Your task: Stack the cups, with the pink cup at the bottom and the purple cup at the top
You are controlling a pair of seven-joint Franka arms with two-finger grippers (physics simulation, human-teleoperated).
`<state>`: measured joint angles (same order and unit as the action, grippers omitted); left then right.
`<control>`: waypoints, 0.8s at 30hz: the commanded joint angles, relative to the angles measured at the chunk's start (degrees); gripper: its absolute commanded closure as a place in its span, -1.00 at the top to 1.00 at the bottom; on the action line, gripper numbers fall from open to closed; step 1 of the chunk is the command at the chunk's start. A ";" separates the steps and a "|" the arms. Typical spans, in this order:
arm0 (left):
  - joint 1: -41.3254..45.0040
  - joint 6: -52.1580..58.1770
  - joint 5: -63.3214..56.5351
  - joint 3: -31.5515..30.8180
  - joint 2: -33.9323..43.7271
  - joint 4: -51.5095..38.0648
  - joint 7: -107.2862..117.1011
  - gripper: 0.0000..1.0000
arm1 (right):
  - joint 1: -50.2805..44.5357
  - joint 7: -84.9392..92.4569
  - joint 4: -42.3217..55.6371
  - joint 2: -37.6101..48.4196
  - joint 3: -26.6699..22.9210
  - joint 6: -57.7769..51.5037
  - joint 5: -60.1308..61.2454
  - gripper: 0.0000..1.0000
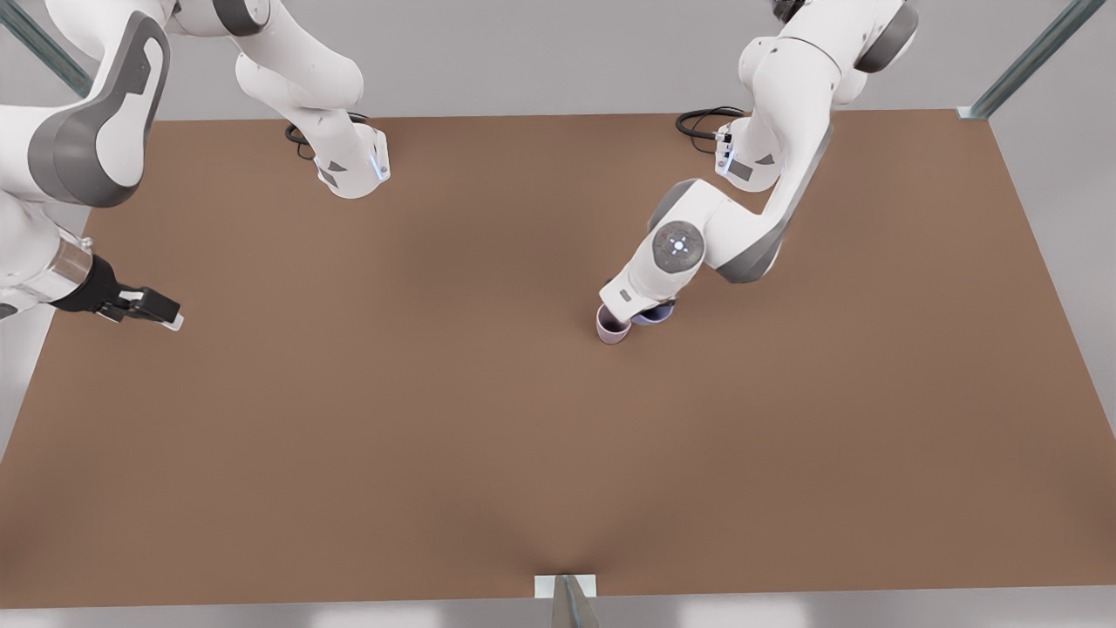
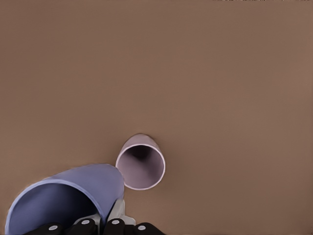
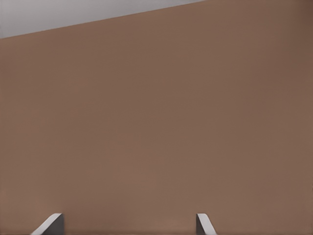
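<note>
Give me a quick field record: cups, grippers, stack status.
pink cup: upright on the table, empty
purple cup: held by the left gripper, just beside the pink cup, not over it
left gripper: shut on purple cup, near table centre
right gripper: open, waiting at the front view's left edge, away from both cups
stack: not yet done

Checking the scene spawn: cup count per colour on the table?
pink cup: 1, standing on the brown table
purple cup: 1, held in the left end effector, beside the pink one
Total: 2 cups
Right end effector: open, waiting at the front view's left.
</note>
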<state>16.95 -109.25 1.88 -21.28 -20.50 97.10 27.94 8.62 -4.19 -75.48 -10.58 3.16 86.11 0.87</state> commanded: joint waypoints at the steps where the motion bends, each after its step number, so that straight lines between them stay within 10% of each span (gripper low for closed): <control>1: 0.97 -1.14 0.41 0.01 -1.29 -1.64 27.78 -0.57 | 0.08 3.83 0.07 0.04 0.00 0.20 0.54 1.00; 24: 4.41 0.62 -3.20 0.45 -6.57 -5.95 32.44 -0.57 | -0.18 3.75 -0.02 -0.76 0.00 0.64 0.36 1.00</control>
<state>21.35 -108.66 -0.96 -20.81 -27.14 91.21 51.79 8.47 -1.36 -75.55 -11.37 3.16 86.61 1.32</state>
